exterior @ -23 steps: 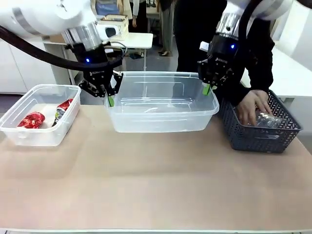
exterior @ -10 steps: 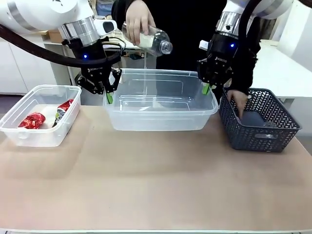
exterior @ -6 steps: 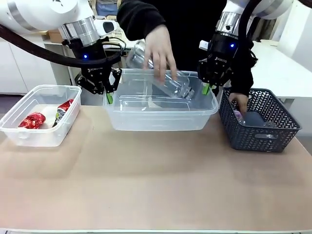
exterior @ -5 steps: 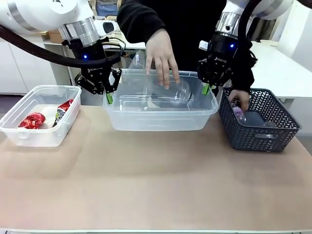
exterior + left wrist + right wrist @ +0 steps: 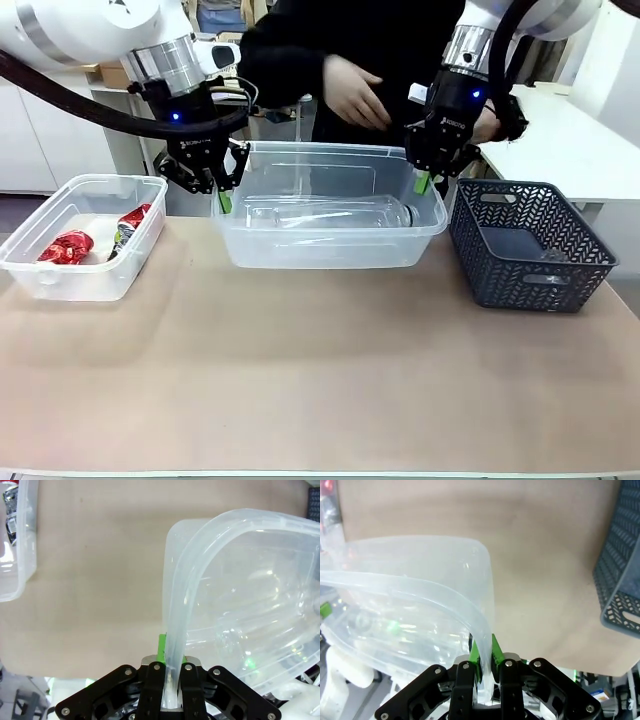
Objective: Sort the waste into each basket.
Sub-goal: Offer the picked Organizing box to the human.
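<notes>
Clear tub [image 5: 330, 240] (bottle [image 5: 330, 212] inside) pinched at its rim by left gripper [image 5: 222, 200] and right gripper [image 5: 424, 182]; dark basket [image 5: 530, 270] beside.

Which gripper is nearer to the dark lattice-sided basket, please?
Right. The right gripper grips the clear tub's rim beside the basket; the left gripper holds the far end.

You are looking at a robotics lab or test room, not a home. Two white arms on fixed mounts work over a plain tan table [image 5: 320, 380] with a white front edge — a staged bench, bare of household clutter. Behind the person [image 5: 400, 60] stand white cabinets [image 5: 30, 140] and another white table [image 5: 270, 85] carrying a cardboard box [image 5: 235, 45] — workspace furniture.
</notes>
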Motion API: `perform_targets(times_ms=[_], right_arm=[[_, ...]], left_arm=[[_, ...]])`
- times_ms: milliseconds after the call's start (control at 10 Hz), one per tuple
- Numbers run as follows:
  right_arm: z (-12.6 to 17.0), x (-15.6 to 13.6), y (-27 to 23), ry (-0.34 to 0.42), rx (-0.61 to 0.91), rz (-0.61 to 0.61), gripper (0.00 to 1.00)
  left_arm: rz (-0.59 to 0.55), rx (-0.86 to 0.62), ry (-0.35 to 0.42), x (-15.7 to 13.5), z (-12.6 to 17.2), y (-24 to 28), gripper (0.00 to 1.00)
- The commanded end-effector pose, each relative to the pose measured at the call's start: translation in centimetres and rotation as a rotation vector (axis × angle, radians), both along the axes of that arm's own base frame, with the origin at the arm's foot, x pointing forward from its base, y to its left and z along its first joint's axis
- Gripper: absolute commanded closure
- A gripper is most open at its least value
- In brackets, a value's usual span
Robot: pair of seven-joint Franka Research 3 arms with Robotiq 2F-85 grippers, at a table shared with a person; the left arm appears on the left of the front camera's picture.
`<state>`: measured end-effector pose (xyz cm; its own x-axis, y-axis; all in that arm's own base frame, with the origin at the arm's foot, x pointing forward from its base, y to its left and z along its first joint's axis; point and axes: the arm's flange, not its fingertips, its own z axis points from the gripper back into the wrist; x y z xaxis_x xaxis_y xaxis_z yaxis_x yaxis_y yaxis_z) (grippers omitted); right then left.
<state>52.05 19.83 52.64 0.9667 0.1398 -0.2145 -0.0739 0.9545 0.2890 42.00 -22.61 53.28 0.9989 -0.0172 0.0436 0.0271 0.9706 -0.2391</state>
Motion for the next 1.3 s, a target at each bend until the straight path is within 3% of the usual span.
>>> perform_targets(times_ms=[0,1200], right_arm=[[-0.05,-0.21,0.24,-0.022,0.013,0.004,0.93],[-0.05,-0.21,0.24,-0.022,0.013,0.004,0.93]], left_arm=[[0.007,-0.004,-0.009,-0.19,0.33,-0.09,0.96],[0.007,-0.004,-0.009,-0.19,0.33,-0.09,0.96]])
